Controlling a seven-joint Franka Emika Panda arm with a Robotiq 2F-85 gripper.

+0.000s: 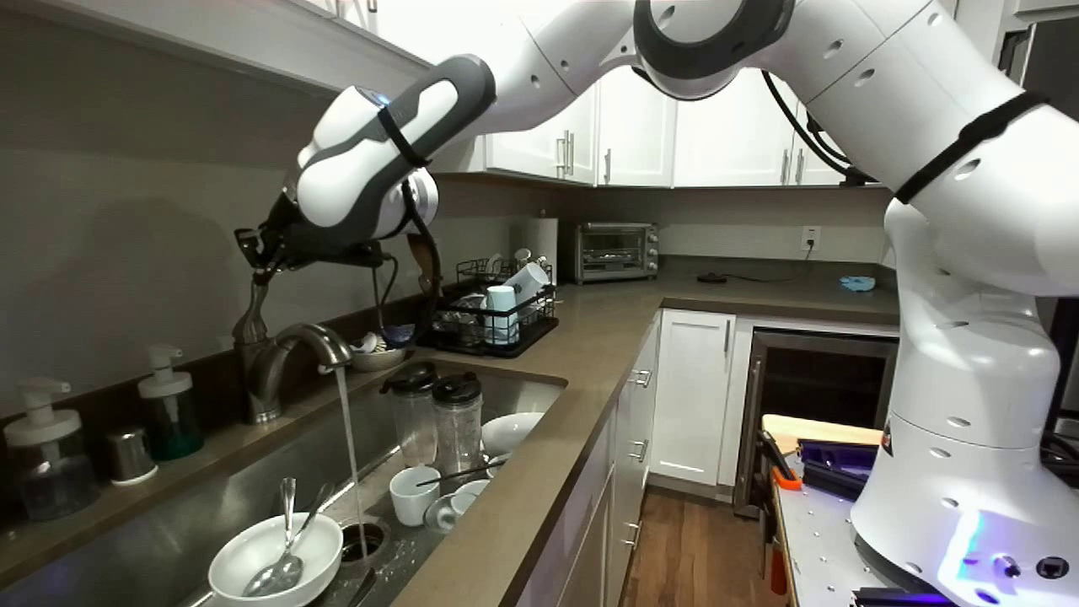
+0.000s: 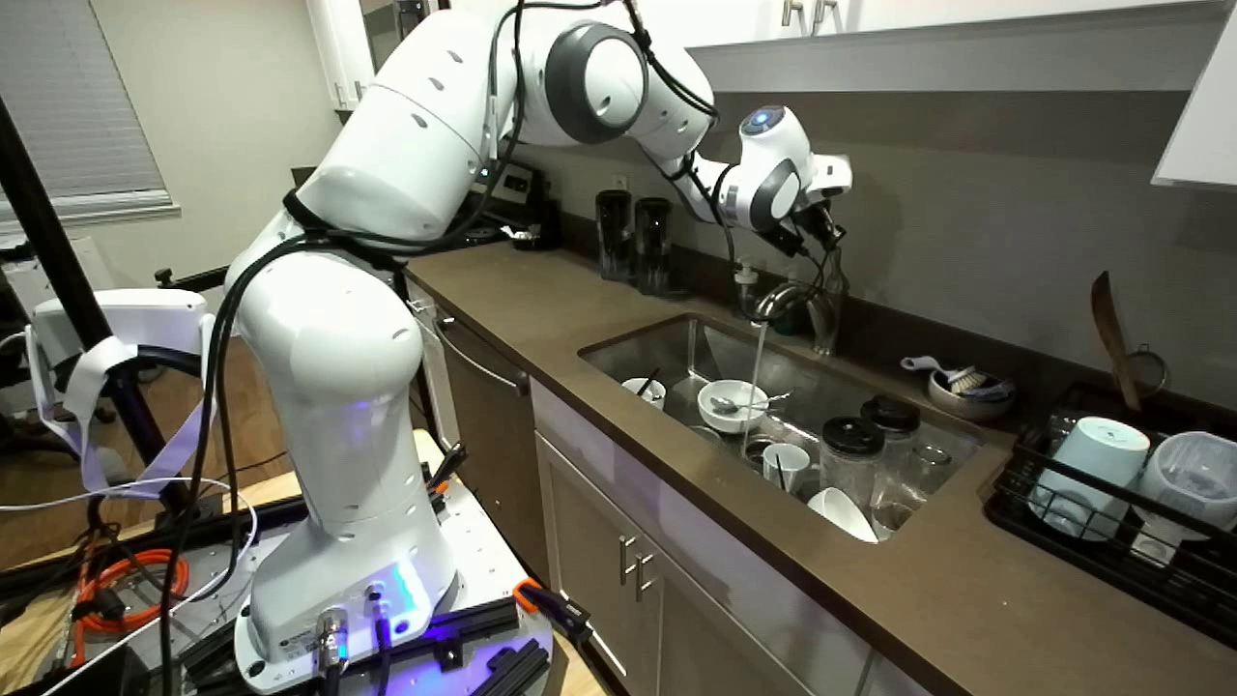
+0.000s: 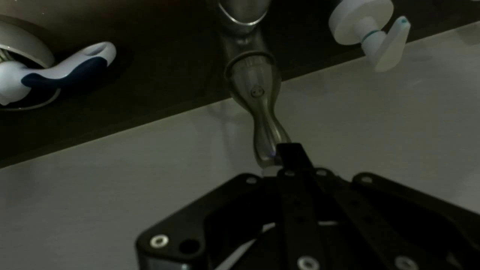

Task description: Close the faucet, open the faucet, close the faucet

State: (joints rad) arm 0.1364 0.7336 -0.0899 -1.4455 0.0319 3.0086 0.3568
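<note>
The chrome faucet (image 1: 268, 371) stands behind the sink, and it also shows in an exterior view (image 2: 824, 324). A stream of water runs from its spout down into the sink. Its lever handle (image 1: 251, 312) points up; in the wrist view the handle (image 3: 262, 112) reaches toward the fingers. My gripper (image 1: 263, 274) is at the top end of the handle. In the wrist view the gripper's fingertips (image 3: 293, 152) are together and overlap the right side of the handle's end. Nothing shows between them. Whether they touch the handle is too dark to tell.
The sink (image 2: 633, 353) holds a white bowl (image 1: 308, 552), mugs and lidded jars (image 1: 458, 421). Soap dispensers (image 1: 166, 405) stand beside the faucet. A bowl with a brush (image 2: 971, 391) and a black dish rack (image 1: 531, 333) are on the other side. Cabinets hang above.
</note>
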